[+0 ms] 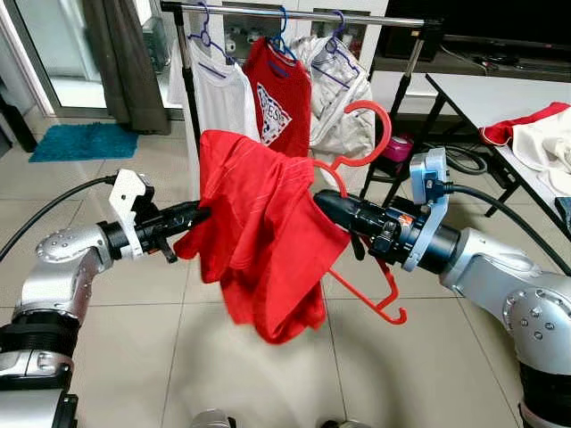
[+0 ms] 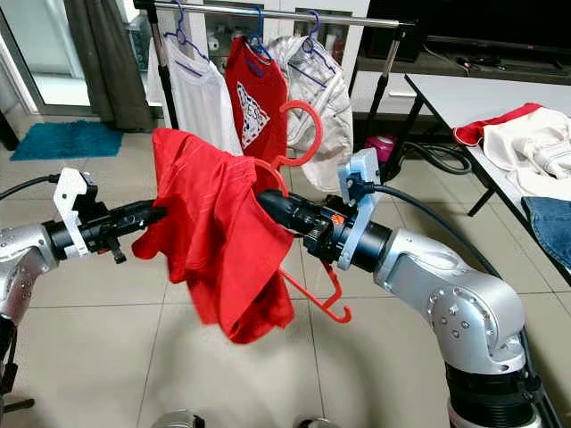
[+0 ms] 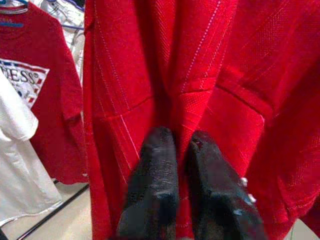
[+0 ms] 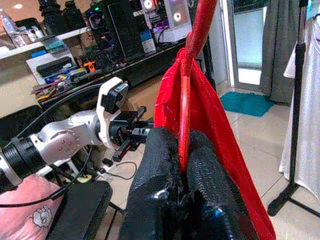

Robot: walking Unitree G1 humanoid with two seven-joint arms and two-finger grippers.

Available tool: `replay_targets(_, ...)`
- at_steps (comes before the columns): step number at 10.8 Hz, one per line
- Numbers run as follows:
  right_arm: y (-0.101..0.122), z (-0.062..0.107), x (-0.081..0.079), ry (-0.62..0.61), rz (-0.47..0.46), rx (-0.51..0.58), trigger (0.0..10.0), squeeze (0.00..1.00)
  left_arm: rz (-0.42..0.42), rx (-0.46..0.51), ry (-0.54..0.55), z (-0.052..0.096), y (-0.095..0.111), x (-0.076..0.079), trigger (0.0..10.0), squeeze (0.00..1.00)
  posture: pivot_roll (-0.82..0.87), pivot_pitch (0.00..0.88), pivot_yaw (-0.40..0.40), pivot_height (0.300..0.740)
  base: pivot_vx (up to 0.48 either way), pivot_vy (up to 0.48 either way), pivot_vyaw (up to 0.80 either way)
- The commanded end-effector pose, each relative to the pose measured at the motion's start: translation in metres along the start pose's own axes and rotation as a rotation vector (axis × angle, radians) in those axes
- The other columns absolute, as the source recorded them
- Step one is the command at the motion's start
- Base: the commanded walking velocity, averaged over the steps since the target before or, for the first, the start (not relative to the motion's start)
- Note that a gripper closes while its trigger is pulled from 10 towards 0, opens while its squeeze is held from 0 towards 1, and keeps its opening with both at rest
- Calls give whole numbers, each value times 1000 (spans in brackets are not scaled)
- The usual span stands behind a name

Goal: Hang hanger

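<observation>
A red shirt hangs in mid-air between my two arms, draped on a red plastic hanger whose hook points up toward the clothes rack. My right gripper is shut on the hanger's thin bar, reaching in from the right. My left gripper comes from the left and is shut on a fold of the red shirt. Behind stands the garment rack's rail with a white shirt, a red printed shirt and a pale jacket on blue hangers.
A white table at the right carries red and cream clothes. Black cables and a pink item lie on the floor near the rack's leg. A teal mat lies by the door at far left. Tiled floor spreads below.
</observation>
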State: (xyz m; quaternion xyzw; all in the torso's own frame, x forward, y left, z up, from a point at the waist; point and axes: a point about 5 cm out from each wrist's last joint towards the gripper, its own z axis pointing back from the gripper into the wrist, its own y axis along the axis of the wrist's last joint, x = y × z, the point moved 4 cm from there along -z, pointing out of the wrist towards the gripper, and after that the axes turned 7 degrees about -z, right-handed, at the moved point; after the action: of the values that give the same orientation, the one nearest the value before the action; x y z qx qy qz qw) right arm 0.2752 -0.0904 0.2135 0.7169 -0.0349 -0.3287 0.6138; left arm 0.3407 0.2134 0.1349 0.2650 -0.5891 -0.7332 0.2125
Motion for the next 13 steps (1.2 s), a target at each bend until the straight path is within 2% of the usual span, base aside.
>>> replay_targets(1,7,0,-5,18,17,23,10000,0,-23,-5,2,-3,5,-3,0,0,-77,48,-27,740,0,0,0)
replay_targets(7,6,0,-3,11,25,24,10000,0,-48,-36,-5,4,7,-7,0,0,-73,41,-20,740,0,0,0)
replay_targets(9,2,3,0,-16,46,15,10000,0,-101,-97,-5,22,16,-18,0,0,-74,41,-20,740,0,0,0)
replay_targets(11,-11,6,2,-18,62,-26,10000,0,-171,-165,-22,46,38,-31,0,0,-53,41,-15,740,0,0,0)
replay_targets(12,-18,4,7,-53,97,-35,10000,0,-210,-178,-39,58,57,-37,0,0,-30,41,-5,740,0,0,0)
replay_targets(13,-24,3,10,-69,122,-54,10000,0,-228,-180,-53,62,67,-39,0,0,-20,41,0,740,0,0,0)
